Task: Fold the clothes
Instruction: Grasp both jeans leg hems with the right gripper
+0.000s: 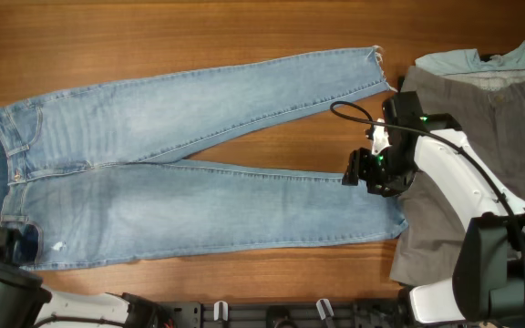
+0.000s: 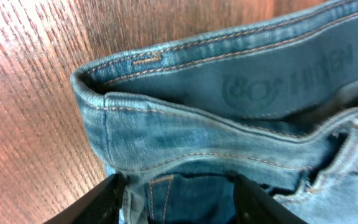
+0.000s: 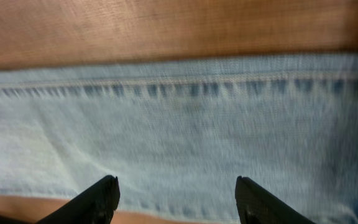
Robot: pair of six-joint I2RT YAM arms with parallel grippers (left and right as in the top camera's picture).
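Lying unfolded on the bench (image 1: 244, 36), the jeans (image 1: 153, 137) were straddled by the left gripper (image 2: 179, 186) and right gripper (image 3: 176, 183), both partly open.

On the desk (image 1: 244, 27) lay: jeans (image 1: 180, 173), one pair; grey trousers (image 1: 509, 109), one pair; pale shirt (image 1: 463, 62), one. Two in all: left pincer (image 2: 178, 190), right pincer (image 3: 176, 193).
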